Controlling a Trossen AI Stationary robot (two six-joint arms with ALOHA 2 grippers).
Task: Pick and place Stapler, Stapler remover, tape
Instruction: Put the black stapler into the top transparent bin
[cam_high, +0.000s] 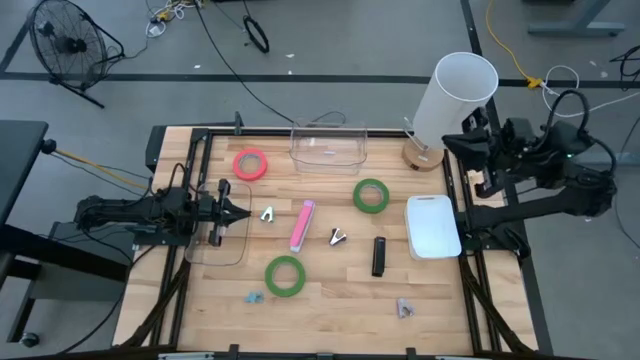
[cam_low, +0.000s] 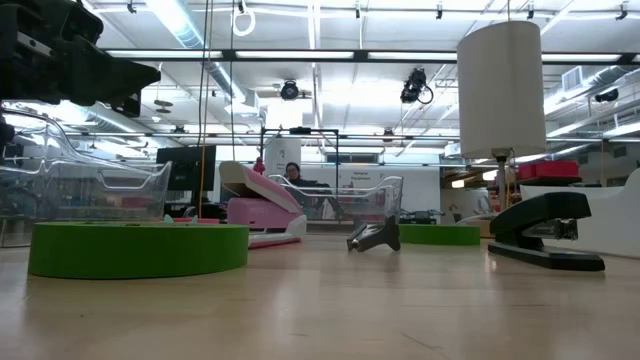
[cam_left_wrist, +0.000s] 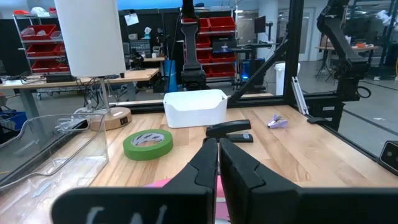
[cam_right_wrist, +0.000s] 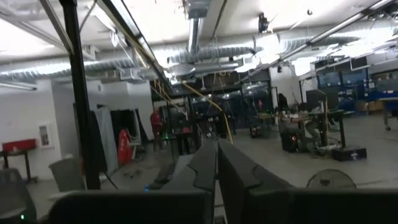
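Tape, stapler and staple remover all lie untouched on the counter, so I judge the task to be at its start, with no pick yet made. The left end effector (cam_high: 240, 210) hovers near the counter's left edge, its fingers clenched on nothing, above a clear tray (cam_high: 218, 240). Just beyond its tip lies a small metal staple remover (cam_high: 267, 214), then the pink stapler (cam_high: 302, 225), with a second staple remover (cam_high: 337, 237) and the black stapler (cam_high: 379, 256) farther toward the right edge. One pink-red tape roll (cam_high: 250, 164) sits near the far left corner, one green tape roll (cam_high: 285, 276) toward the near edge, and another green tape roll (cam_high: 371, 195) lies between the black stapler and a clear bin (cam_high: 328, 147) at the far edge. The right end effector (cam_high: 455, 143), also clenched and empty, is moving, still raised, at the far right corner beside a white lamp (cam_high: 455, 95), well apart from every item; a white bin (cam_high: 433, 226) lies below its arm. The next move calls for the right end effector to descend toward the counter.
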